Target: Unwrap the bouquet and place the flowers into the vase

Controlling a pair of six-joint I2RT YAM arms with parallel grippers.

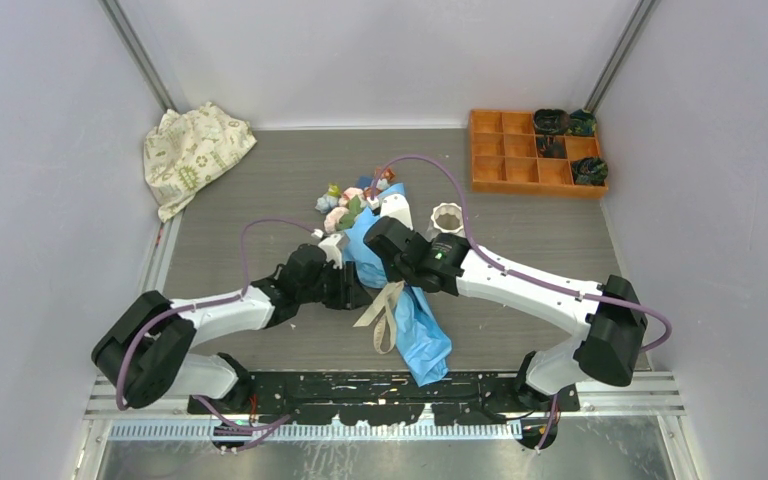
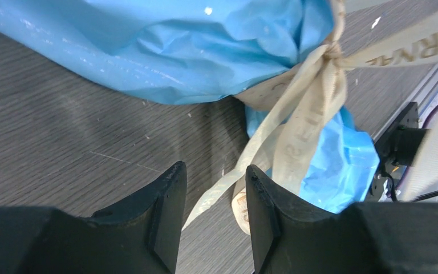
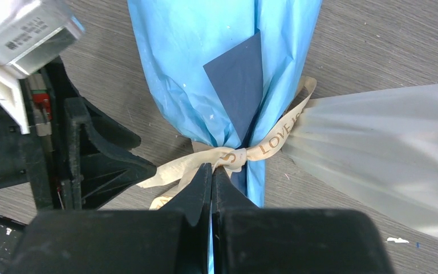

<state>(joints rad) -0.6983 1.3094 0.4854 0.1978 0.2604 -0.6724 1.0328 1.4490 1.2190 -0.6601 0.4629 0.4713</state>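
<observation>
Left gripper [image 2: 215, 169] is straddling the beige ribbon [image 2: 313, 97] of the blue-paper bouquet [image 3: 205, 68], jaws half-open; right gripper [image 3: 211, 169] is resting at its knot, jaws fully closed.

A cream cloth [image 1: 193, 152] with a green print is lying crumpled in the far left corner of the grey wood-grain table [image 1: 250, 195], its edge reaching the foot of the left wall. An orange tray [image 1: 505, 172] divided into many small compartments is sitting at the far right, close to the right wall. Small dark items [image 1: 551, 121] are resting in several of its right-hand compartments. Plain white walls [image 1: 380, 60] are enclosing the table on three sides, and a ribbed metal rail [image 1: 380, 428] is running along the near edge
</observation>
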